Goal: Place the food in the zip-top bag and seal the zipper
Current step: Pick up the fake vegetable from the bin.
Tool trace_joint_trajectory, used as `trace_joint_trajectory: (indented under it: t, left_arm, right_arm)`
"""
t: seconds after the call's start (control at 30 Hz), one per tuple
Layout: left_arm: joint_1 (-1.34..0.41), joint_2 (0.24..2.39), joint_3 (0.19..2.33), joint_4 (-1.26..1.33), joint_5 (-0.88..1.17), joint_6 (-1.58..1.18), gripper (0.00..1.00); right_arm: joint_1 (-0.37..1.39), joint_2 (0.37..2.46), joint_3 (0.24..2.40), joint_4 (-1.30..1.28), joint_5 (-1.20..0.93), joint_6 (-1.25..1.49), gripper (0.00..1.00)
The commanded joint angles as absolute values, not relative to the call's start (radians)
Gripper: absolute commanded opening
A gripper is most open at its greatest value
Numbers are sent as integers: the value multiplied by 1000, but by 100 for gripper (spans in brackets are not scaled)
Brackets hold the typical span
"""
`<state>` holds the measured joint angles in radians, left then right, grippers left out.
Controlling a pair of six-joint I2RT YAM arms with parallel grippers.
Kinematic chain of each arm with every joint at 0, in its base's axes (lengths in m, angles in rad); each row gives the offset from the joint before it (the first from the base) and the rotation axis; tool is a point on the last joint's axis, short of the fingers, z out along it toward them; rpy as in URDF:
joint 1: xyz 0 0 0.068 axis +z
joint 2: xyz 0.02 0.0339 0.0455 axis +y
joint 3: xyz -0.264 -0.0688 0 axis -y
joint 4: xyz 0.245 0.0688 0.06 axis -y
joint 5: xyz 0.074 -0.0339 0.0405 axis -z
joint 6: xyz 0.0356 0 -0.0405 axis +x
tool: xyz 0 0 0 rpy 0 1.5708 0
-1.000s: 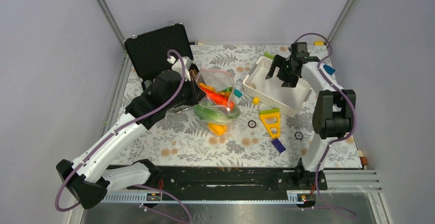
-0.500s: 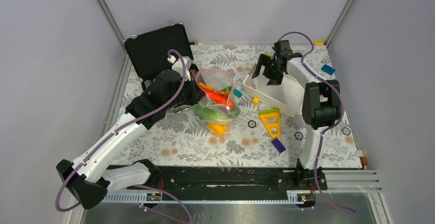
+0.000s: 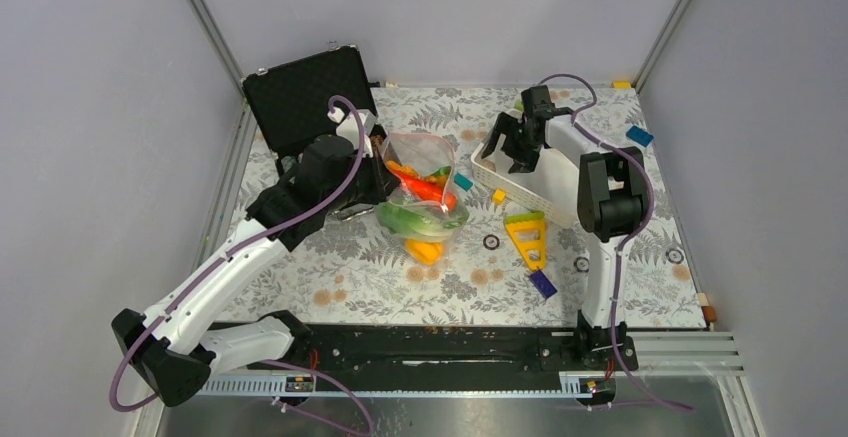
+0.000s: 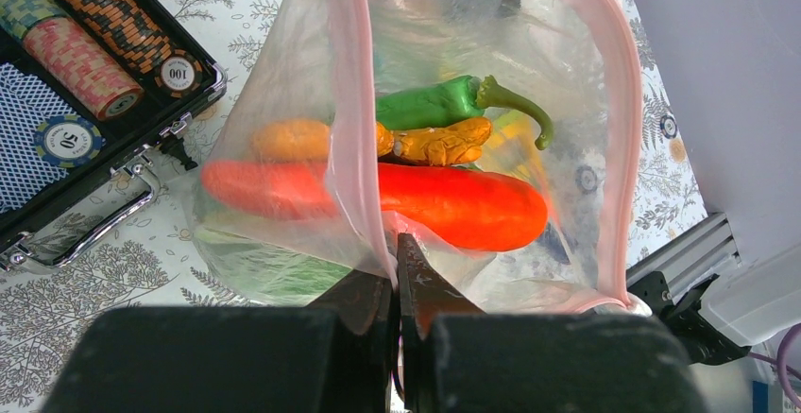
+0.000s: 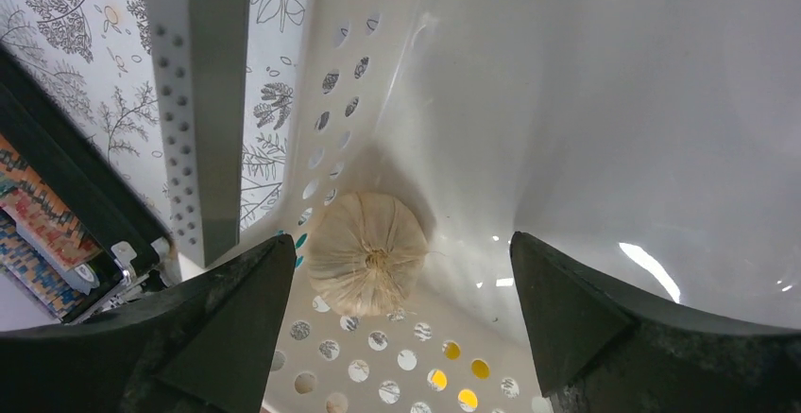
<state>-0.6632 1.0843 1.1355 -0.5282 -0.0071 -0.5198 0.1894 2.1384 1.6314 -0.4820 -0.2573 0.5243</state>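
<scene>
We're mid-loading. Left pincer [image 4: 395,271] is clamped on the bag's [image 4: 586,101] zipper [image 4: 351,129], mouth open mid-tabletop [image 3: 350,277], chili [image 4: 463,207] etc. inside. Right pincer [image 5: 399,243] gapes around the garlic [image 5: 366,252] in the basket [image 5: 567,101] corner. Next, probably: lower, close, carry to bag.

Parts that are hiding or running out of frame

In the left wrist view the left gripper [image 4: 397,276] is covering the zip-top bag's [image 4: 586,101] near edge. Cloudy film is blurring the left half of the red chili [image 4: 463,207] and the lettuce leaf [image 4: 274,276], and the chip case [image 4: 57,101] is running off the left edge. From above, the right gripper [image 3: 512,147] is blocking the basket's [image 3: 530,192] inside.
</scene>
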Motion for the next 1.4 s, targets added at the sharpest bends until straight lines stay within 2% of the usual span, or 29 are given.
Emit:
trace_joint_trajectory:
  t: [0.0, 0.33, 0.57, 1.07, 1.37]
  left_arm:
    - [-658, 1084, 1155, -474, -11, -502, 1]
    - [-656, 1089, 1153, -476, -24, -499, 1]
    - [-654, 1091, 1151, -476, -18, -503, 1]
    - [-655, 1107, 1155, -474, -7, -510, 1]
    - [-655, 1101, 1153, -476, -6, -511, 1]
  right_arm:
    - [206, 2172, 1685, -463, -279, 564, 90]
    - [212, 2200, 1701, -517, -160, 583, 82]
    - [213, 2180, 1686, -517, -185, 579, 73]
    - [240, 2146, 1639, -539, -124, 492, 68]
    - [239, 2095, 1591, -449, -93, 494, 37]
